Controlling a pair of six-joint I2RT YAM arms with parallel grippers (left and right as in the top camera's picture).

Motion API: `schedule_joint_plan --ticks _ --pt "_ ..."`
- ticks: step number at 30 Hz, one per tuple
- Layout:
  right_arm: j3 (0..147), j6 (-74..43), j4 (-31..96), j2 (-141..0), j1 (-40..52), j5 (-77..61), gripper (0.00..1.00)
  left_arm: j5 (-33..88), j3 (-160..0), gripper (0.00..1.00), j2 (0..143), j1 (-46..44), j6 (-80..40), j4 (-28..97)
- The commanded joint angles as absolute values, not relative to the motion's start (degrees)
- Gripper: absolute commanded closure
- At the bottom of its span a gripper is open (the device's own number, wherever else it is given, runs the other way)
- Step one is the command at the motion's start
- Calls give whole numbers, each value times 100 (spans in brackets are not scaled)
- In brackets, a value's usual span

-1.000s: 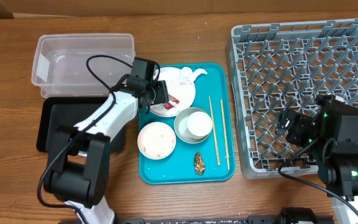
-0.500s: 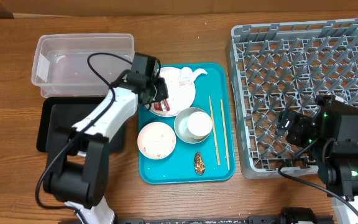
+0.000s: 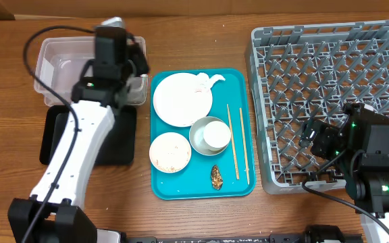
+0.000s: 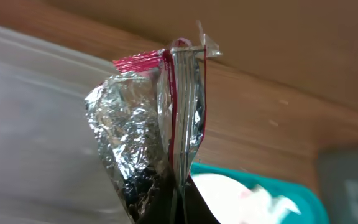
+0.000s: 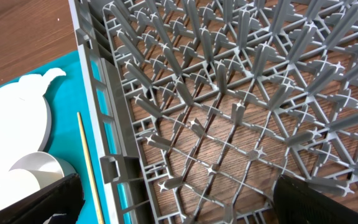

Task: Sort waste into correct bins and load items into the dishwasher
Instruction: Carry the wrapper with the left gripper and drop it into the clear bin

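My left gripper [image 3: 132, 71] is shut on the red-and-silver foil wrapper [image 4: 160, 124] and holds it above the right end of the clear tub [image 3: 59, 74]. The black tray [image 3: 53, 135] lies in front of the tub. On the teal tray [image 3: 201, 185] are a large plate [image 3: 181, 101], a white napkin [image 3: 208, 81], a small plate with crumbs [image 3: 169, 151], a bowl holding a white cup [image 3: 211, 135], the chopsticks [image 3: 235, 142] and a brown lump [image 3: 217, 177]. My right gripper [image 5: 179, 199] is open and empty over the front left of the grey dish rack [image 3: 329, 88].
The left wrist view shows the tub wall [image 4: 30, 124] to the left and the teal tray's corner [image 4: 291, 193] below right. The right wrist view shows the rack's left wall [image 5: 104, 124] beside one chopstick [image 5: 89, 162].
My left gripper has lifted the wrapper off the large plate and carried it left and back to above the clear tub. The right arm has not moved.
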State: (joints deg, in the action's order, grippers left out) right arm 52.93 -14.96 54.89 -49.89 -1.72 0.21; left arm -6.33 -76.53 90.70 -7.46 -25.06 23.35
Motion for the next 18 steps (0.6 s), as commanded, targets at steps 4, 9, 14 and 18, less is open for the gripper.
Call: schedule_joint_plan --ticks 4,9,14,18 --pt "5494 -1503 5461 -4965 -134 -10 0 -860 -7677 51 9323 -272 -2399 2134" --pt "5494 -1503 5461 -4965 -134 -8 0 128 -7677 47 9347 -314 -2377 2246" --pt "5494 -1505 5463 -4965 -134 -10 0 910 -7671 46 9415 -788 -2123 2644" --pt "5494 -1503 5461 -4965 -134 -10 0 836 -7669 43 9701 -1365 -1559 2978"
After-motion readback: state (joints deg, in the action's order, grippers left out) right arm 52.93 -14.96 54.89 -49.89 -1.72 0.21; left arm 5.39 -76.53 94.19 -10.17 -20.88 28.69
